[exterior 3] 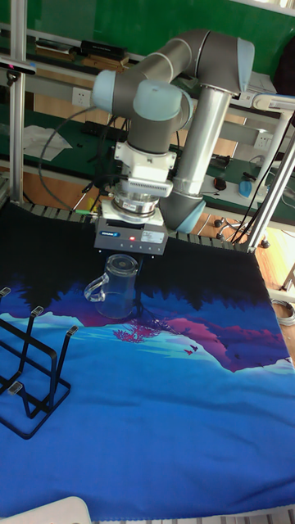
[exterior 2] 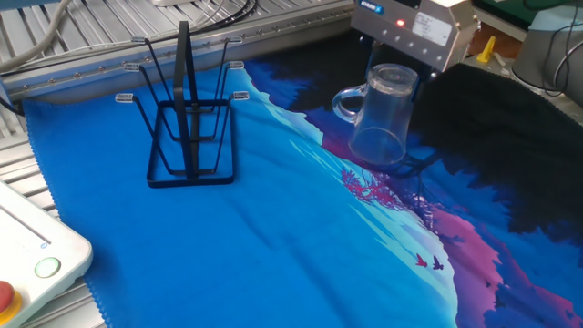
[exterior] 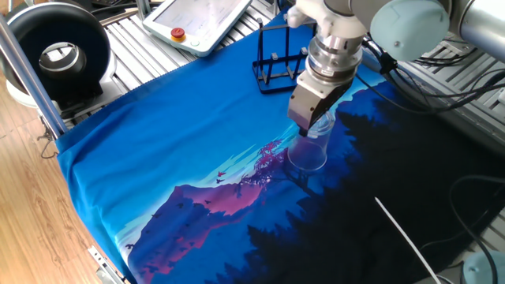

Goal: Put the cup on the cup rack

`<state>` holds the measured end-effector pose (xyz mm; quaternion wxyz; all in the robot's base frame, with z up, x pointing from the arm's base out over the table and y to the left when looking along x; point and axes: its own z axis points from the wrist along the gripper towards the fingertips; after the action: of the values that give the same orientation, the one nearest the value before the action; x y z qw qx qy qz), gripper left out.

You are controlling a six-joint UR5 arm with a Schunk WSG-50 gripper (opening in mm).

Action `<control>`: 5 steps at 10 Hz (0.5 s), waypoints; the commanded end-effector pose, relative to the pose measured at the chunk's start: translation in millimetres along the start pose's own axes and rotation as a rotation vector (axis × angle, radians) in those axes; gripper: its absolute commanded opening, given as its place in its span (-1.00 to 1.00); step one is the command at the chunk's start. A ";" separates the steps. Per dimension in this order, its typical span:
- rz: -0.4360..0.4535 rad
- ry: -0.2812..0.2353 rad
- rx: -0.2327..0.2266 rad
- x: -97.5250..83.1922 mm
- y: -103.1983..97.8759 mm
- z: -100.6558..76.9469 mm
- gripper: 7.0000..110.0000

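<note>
A robot arm is reaching down over a bench covered by a blue cloth (exterior: 181,134) printed with purple mountains and dark trees. Its gripper (exterior 2: 398,71) is pointing downward, and its jaws are closing on the thick base of the cup (exterior 2: 383,118), a clear glass mug that is hanging upside down with its open mouth facing the cloth. The jaws are narrowed to about the width of that base, holding it from above. In the tall fixed view the cup (exterior 3: 116,288) is sitting directly under the gripper (exterior 3: 123,258), with its handle pointing toward the left of the picture. The mug's rim is appearing slightly clear of the cloth, though how far cannot be told.

The cup rack (exterior 2: 187,118), a black wire frame with thin upright pegs, is standing on the blue part of the cloth, well apart from the cup. In one fixed view the cup rack (exterior: 276,67) is standing behind the arm, near a white pendant (exterior: 201,20) with a red button that is lying on the bench's metal slats.
</note>
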<state>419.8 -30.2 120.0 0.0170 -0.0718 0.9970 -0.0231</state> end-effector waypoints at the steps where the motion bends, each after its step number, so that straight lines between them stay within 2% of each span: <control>1: 0.005 -0.003 0.044 0.8 12.0 -23.2 -0.28; 3: -0.018 -0.002 0.072 6.0 13.7 -31.8 -0.28; 5: -0.024 0.005 0.078 8.2 19.8 -36.4 -0.28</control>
<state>411.2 -18.3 145.4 0.0166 -0.0794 0.9951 -0.0569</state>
